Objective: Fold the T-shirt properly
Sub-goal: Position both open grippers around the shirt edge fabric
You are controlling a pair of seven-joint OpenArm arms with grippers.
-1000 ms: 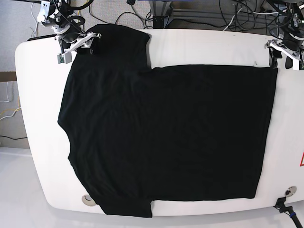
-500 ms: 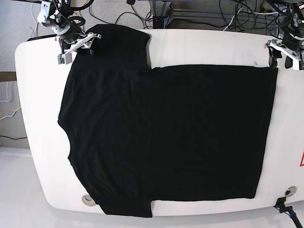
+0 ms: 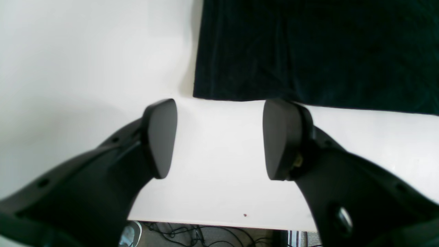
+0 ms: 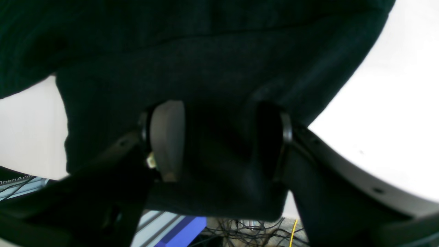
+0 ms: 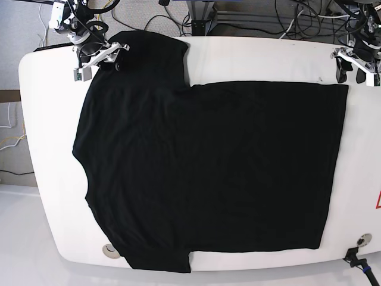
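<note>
T-shirt [image 5: 208, 161] on the table [image 5: 47, 119], cables [image 5: 297, 21] beyond its far edge

Counter [image 5: 50, 149]: white, rounded corners at 7 and 10 o'clock. Black cables [image 5: 297, 24] noted beyond its edge at 12 to 1 o'clock. Red mark [image 5: 379, 200] at 3 to 4 o'clock; grey disc [image 5: 364, 240] at 4 o'clock; second disc [image 5: 110, 251] at 7 o'clock. Right wrist view: blue bar [image 4: 187, 229] near 6 o'clock.
</note>
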